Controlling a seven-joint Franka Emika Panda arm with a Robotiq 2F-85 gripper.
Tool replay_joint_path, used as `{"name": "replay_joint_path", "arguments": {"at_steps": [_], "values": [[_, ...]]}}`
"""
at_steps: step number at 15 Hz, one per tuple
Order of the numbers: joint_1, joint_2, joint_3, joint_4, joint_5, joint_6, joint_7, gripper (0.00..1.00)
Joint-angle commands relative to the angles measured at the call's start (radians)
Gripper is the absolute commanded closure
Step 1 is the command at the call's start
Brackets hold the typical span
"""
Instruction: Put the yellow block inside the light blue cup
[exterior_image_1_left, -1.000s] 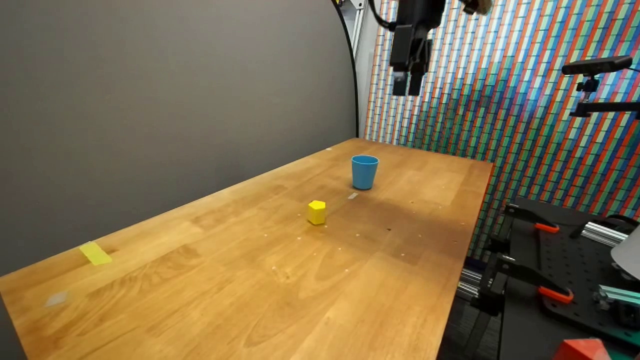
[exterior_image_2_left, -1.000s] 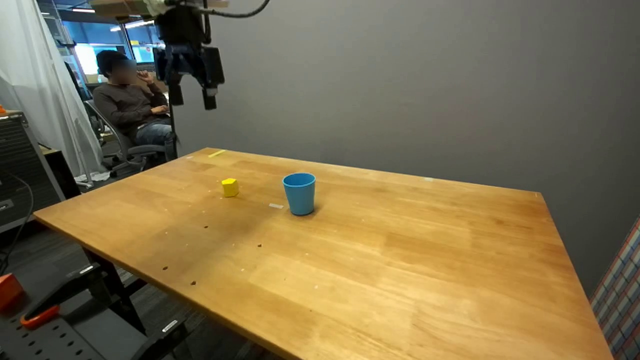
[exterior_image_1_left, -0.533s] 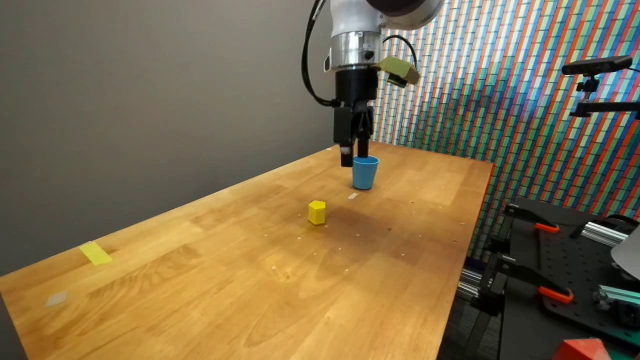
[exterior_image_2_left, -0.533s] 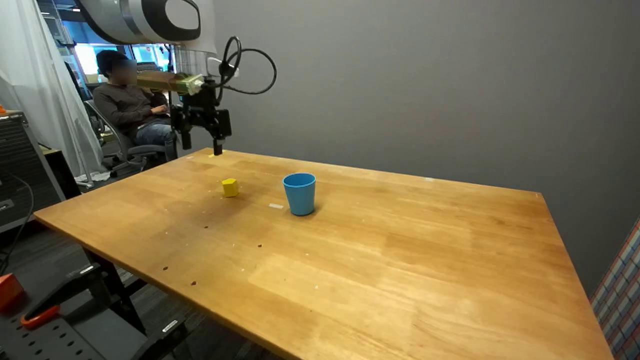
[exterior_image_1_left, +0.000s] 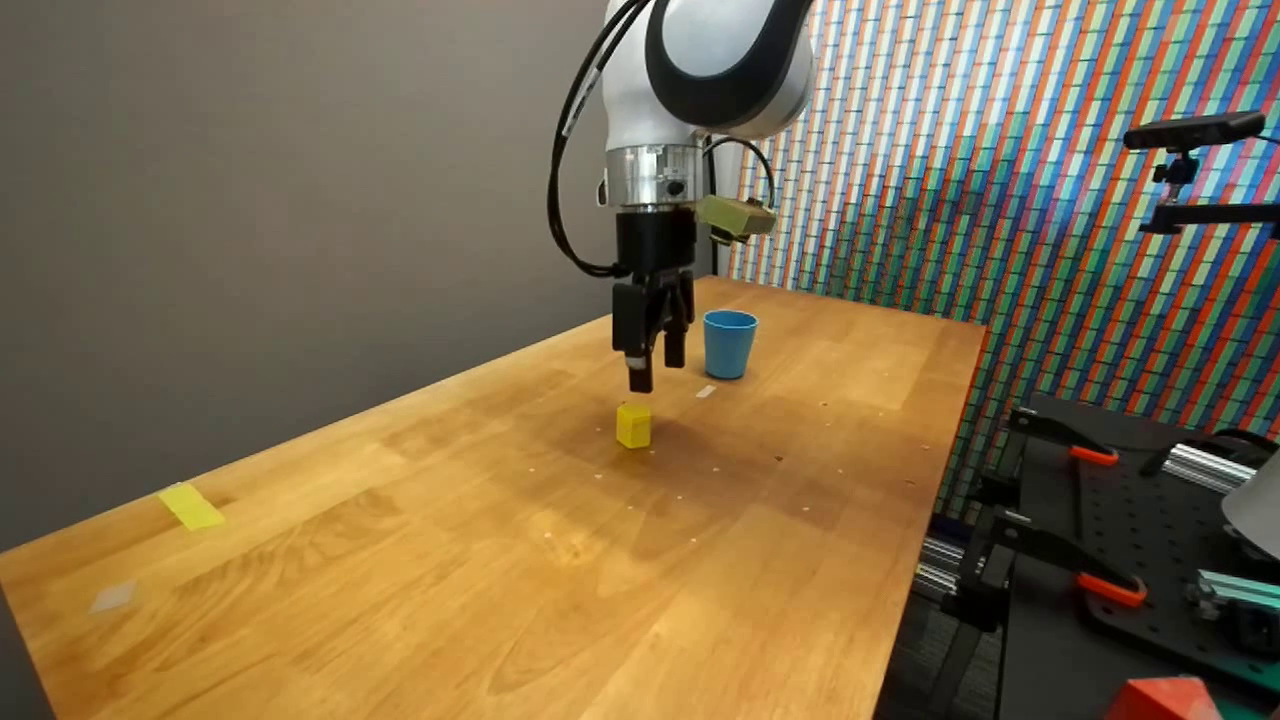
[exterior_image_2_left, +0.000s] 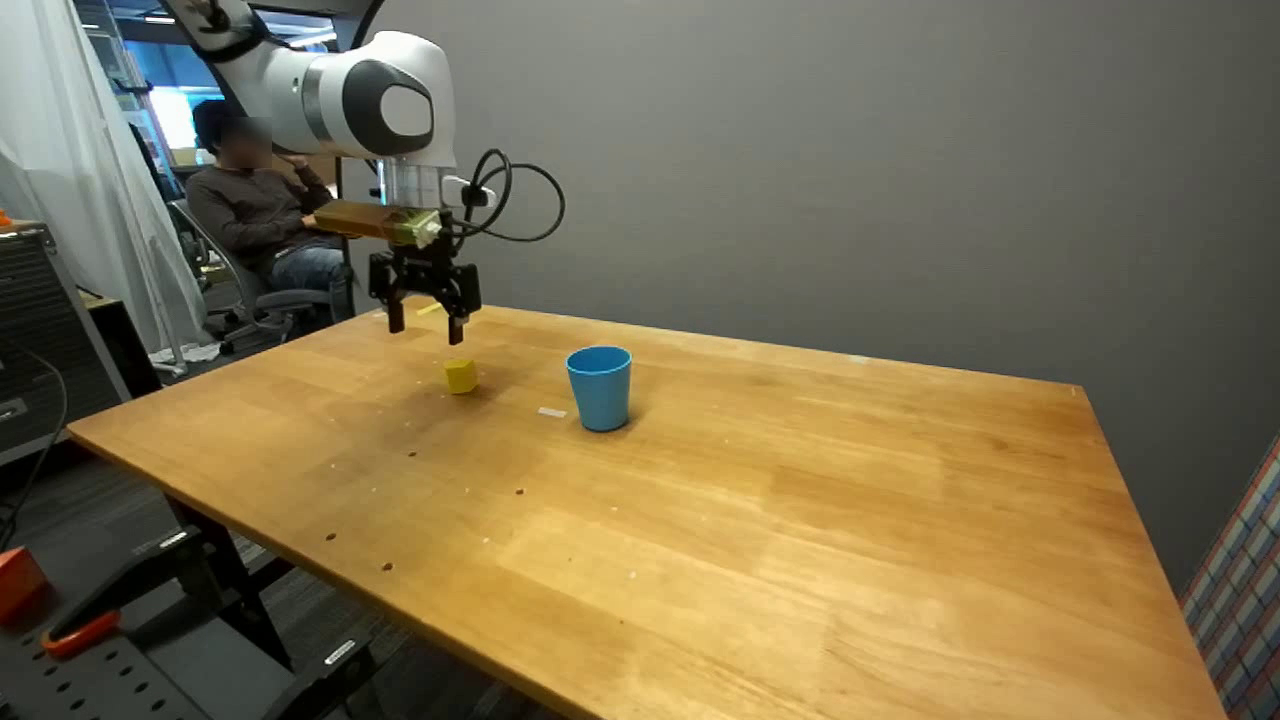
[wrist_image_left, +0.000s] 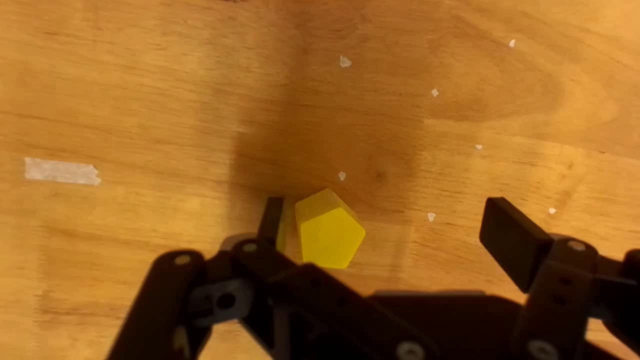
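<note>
In an exterior view, claw (exterior_image_1_left: 658, 374) hangs just above the yellow block (exterior_image_1_left: 633, 427) on the tabletop (exterior_image_1_left: 560, 620), light blue cup (exterior_image_1_left: 727, 347) upright nearer the far short edge; cable tag (exterior_image_1_left: 582, 102) too small to read. In an exterior view, cup-side finger (exterior_image_2_left: 456, 332) sits over the block, which is closer than the cup to the far left corner; clamp label (exterior_image_2_left: 340, 652) likewise illegible. Wrist view: claw spread wide, nothing held, block (wrist_image_left: 332, 237) off-centre toward one finger, so I'd shift cupward, centre, lower straight, squeeze gently; pentagon, no parallel sides, may twist.
</note>
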Motion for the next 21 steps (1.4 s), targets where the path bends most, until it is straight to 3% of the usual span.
{"name": "replay_joint_path", "arguments": {"at_steps": [1, 12, 13, 15, 21], "values": [[-0.001, 0.086, 0.002, 0.077, -0.016, 0.004, -0.03, 0.0], [0.051, 0.222, -0.031, 0.176, -0.136, 0.088, -0.007, 0.0], [0.049, 0.227, -0.031, 0.182, -0.137, 0.084, -0.009, 0.25], [0.047, 0.231, -0.035, 0.192, -0.14, 0.072, -0.005, 0.32], [0.063, 0.174, -0.089, 0.16, -0.158, -0.051, 0.09, 0.81]]}}
